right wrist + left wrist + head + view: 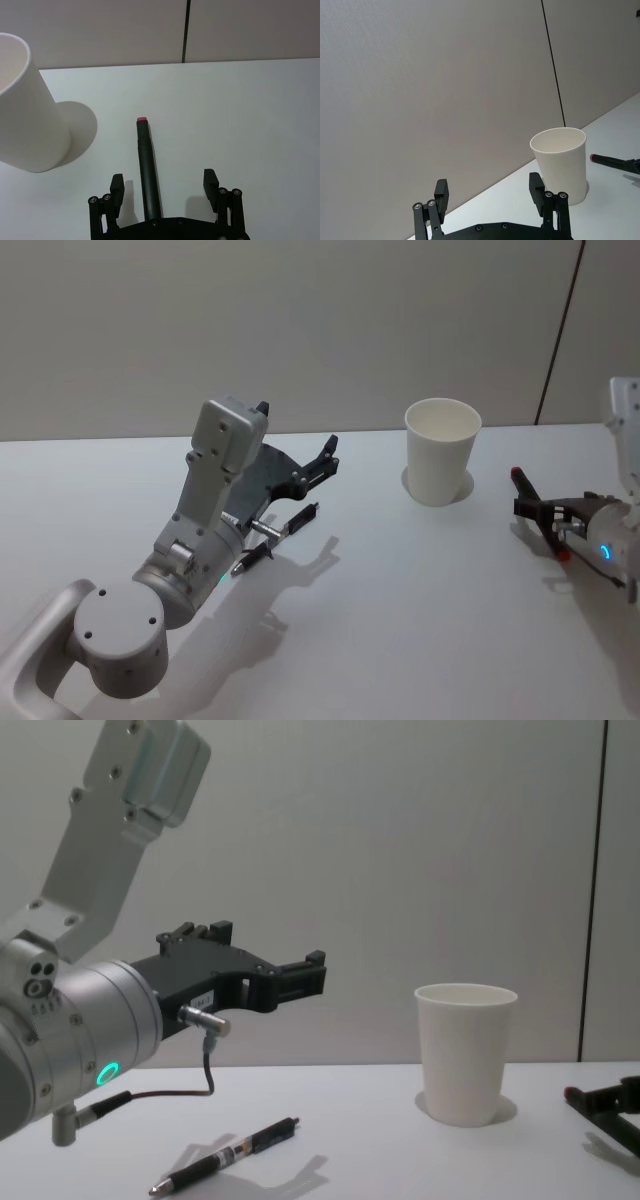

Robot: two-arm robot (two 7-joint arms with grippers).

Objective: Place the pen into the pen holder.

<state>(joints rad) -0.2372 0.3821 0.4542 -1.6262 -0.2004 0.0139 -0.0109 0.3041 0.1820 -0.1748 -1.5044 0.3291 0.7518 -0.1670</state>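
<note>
The right gripper [163, 176] is sitting low over the desk [400, 620], fingers spread astride the red-tipped pen [146, 160], while the left gripper [488, 181] is hovering released above a second pen [225, 1158].

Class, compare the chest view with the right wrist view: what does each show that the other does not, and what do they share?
Chest view alone: the left gripper held above the table, with a silver-tipped pen lying below it. Right wrist view alone: the red-ended pen lying full length between the right gripper's open fingers, neither touching it. Both: the upright white pen holder, the table and the right gripper.
</note>
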